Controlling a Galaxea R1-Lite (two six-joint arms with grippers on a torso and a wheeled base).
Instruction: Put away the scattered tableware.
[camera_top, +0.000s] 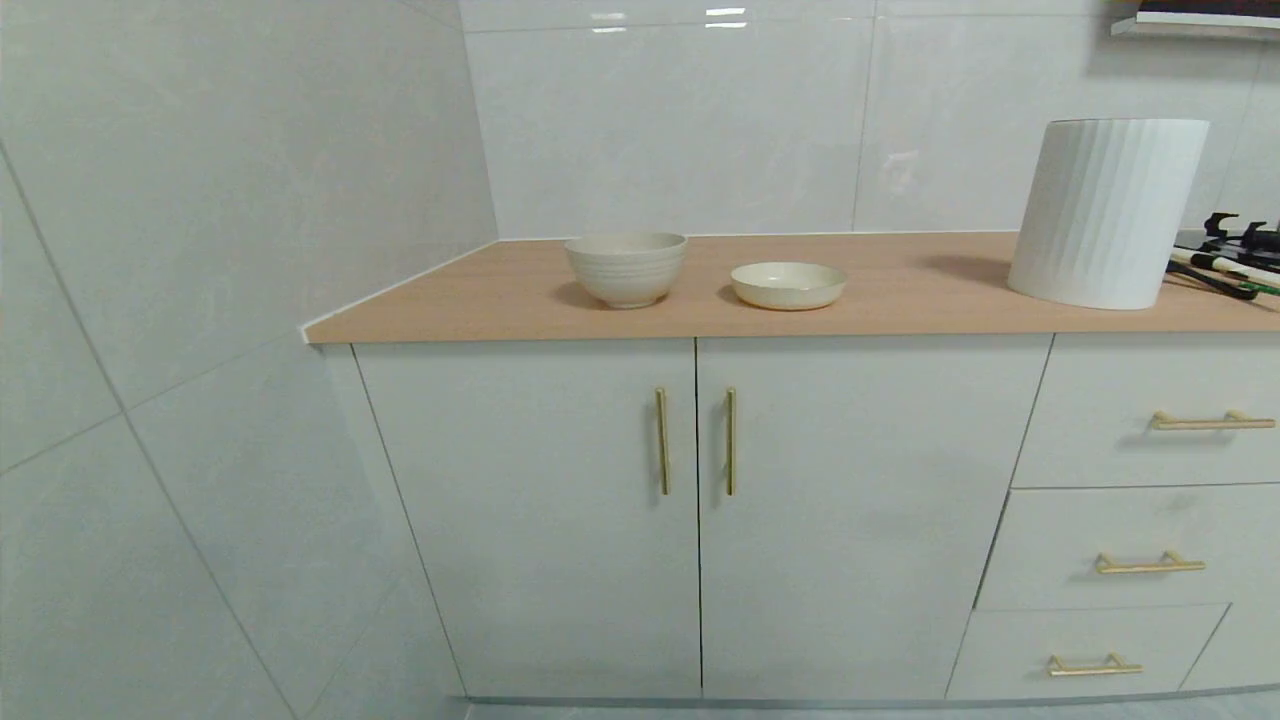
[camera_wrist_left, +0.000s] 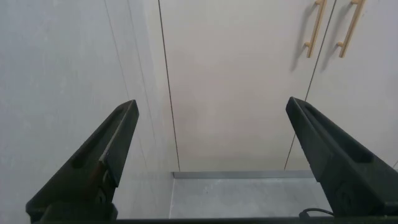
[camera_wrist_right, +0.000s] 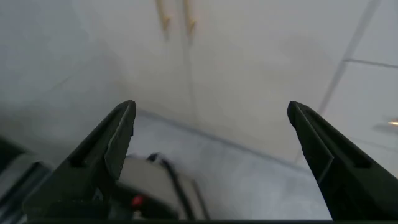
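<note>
A cream ribbed bowl (camera_top: 627, 267) and a shallow cream dish (camera_top: 788, 285) stand side by side on the wooden countertop (camera_top: 900, 300). Below them is a white two-door cabinet (camera_top: 560, 520), both doors closed, with brass handles (camera_top: 662, 441) meeting at the middle. My left gripper (camera_wrist_left: 211, 118) hangs low in front of the cabinet doors, open with nothing between its fingers. My right gripper (camera_wrist_right: 211, 124) is also low, over the floor before the cabinet, open and empty.
A tall white ribbed container (camera_top: 1105, 212) stands at the counter's right, with black utensils (camera_top: 1230, 262) behind it. Three drawers with brass handles (camera_top: 1145, 565) sit right of the doors. A tiled wall (camera_top: 180, 300) closes the left side.
</note>
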